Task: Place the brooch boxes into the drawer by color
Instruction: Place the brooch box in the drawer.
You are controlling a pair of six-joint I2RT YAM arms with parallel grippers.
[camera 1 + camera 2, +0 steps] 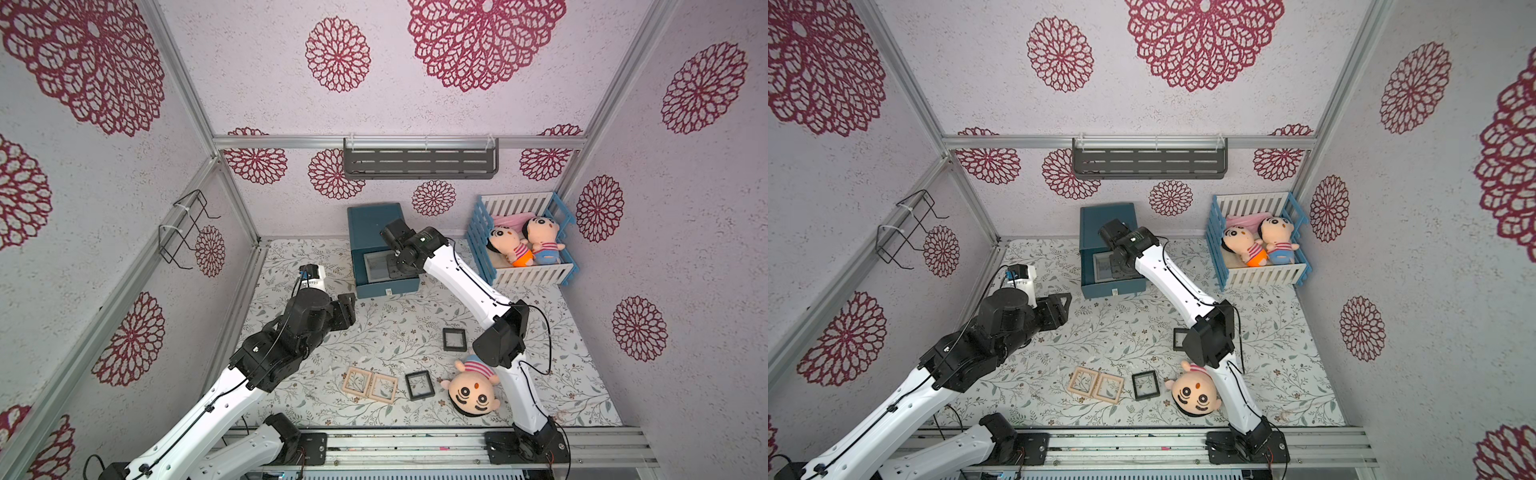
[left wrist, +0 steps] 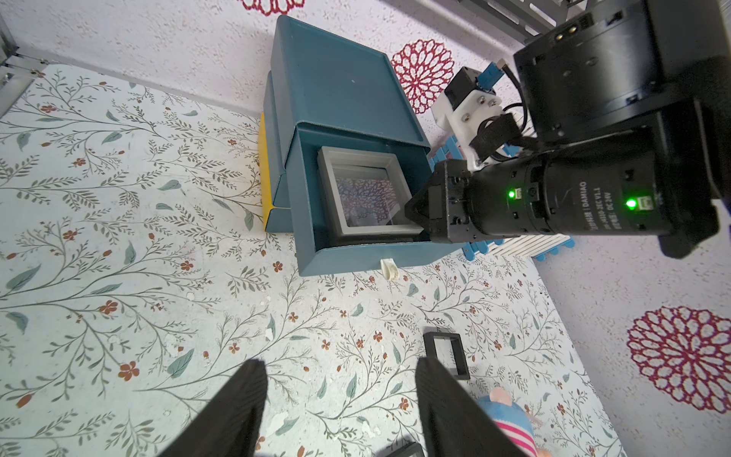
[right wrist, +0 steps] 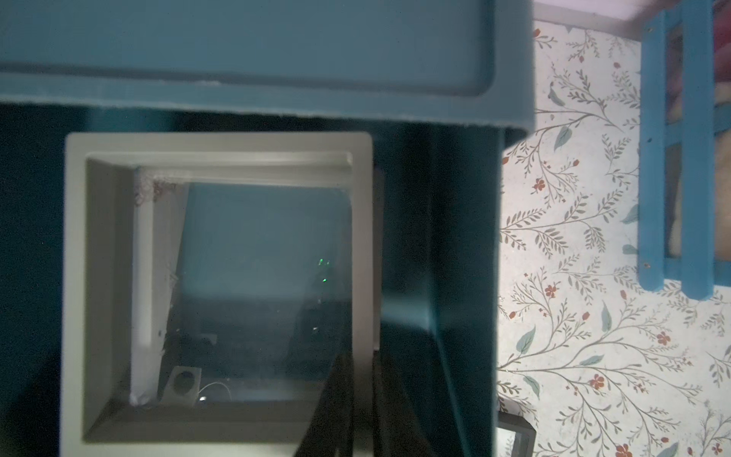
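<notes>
Right claw [image 3: 363, 368] is down in the open drawer [image 1: 388, 286], pinched closed on the right rim of the grey box [image 3: 221, 146]. The grey box lies flat inside the drawer, at the far centre of the desk [image 1: 390, 328]. A darker layer shows under it in the left wrist view; can't tell what it is.

Left claw [image 2: 340, 366] is spread, nothing between the fingers, hovering over the desk left of the drawer.

Out on the desk:
- wood boxes [image 1: 371, 385]: flat, touching side by side, near centre
- near black box [image 1: 419, 385]: flat, just right of the wood boxes, not touching them
- far black box [image 1: 454, 339]: flat, farther back, beside the right arm's elbow
- doll [image 1: 471, 392]: lying just right of the near black box

Crib [image 1: 536, 274] sits at far right, well apart from the boxes.
</notes>
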